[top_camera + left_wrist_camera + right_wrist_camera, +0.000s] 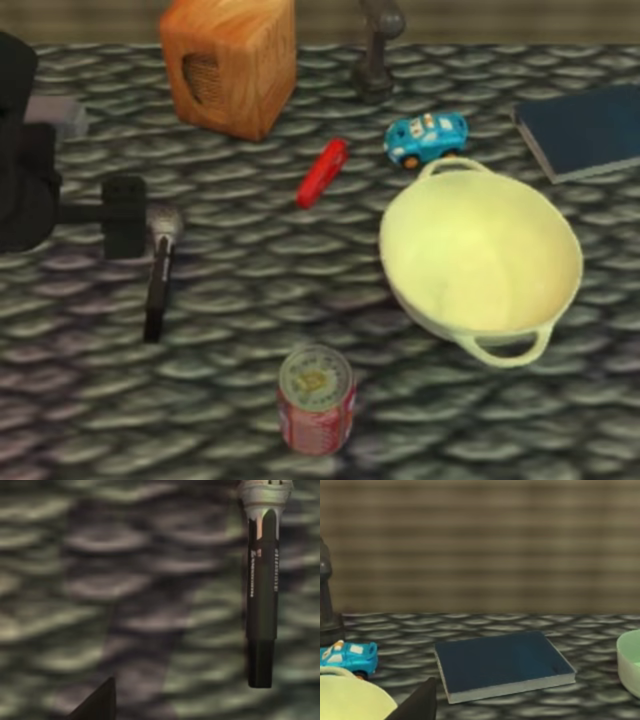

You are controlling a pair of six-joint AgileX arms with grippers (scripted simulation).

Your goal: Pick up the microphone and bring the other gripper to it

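Microphone lies flat on the table near its left edge, grey head toward the far side, black handle pointing toward the near edge. My left gripper hovers just beside the head, on its left; I cannot tell whether its fingers are open or closed. My left wrist view shows the microphone lying free on the table. My right gripper shows only a dark finger at the bottom of its wrist view; its wrist camera looks across a blue book by the right edge. Beyond lie a red stick, toy car, yellow pot, soda can and wooden box.
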